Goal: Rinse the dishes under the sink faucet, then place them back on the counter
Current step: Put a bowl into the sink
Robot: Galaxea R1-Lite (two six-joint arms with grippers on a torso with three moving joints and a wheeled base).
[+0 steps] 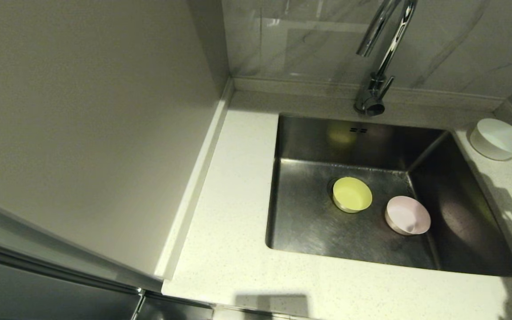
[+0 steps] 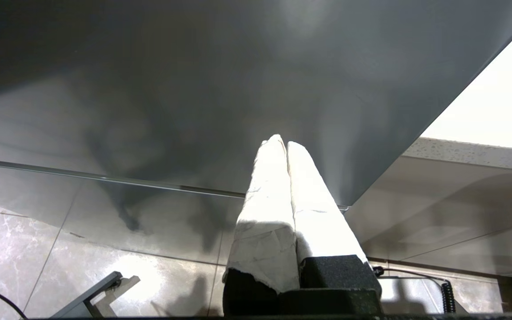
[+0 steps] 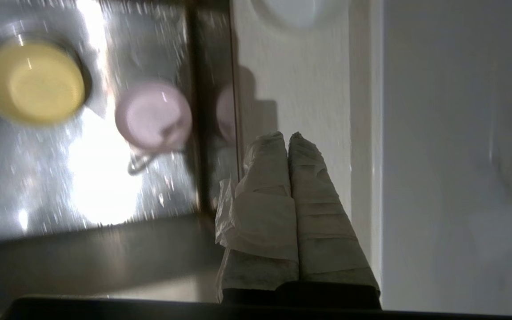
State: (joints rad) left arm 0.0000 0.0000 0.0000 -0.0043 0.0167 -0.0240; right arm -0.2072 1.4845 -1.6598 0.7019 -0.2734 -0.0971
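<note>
In the steel sink (image 1: 309, 222) a yellow-green bowl (image 1: 352, 194) sits over the drain and a pale pink bowl (image 1: 407, 215) lies to its right, both upright. A white bowl (image 1: 498, 138) stands on the counter (image 1: 229, 195) at the far right corner. The chrome faucet (image 1: 379, 66) rises behind the sink. My right gripper (image 3: 287, 135) is shut and empty, above the counter strip right of the sink; its view shows the yellow-green bowl (image 3: 33, 81) and pink bowl (image 3: 154, 115). My left gripper (image 2: 281, 141) is shut and empty, down beside the cabinet front. Neither arm appears in the head view.
A grey wall panel (image 1: 82, 124) closes off the left side of the counter. Tiled wall (image 1: 327, 40) runs behind the faucet. A low raised edge borders the counter at the back and right. In the left wrist view, glossy floor tiles (image 2: 105, 266) lie below the cabinet.
</note>
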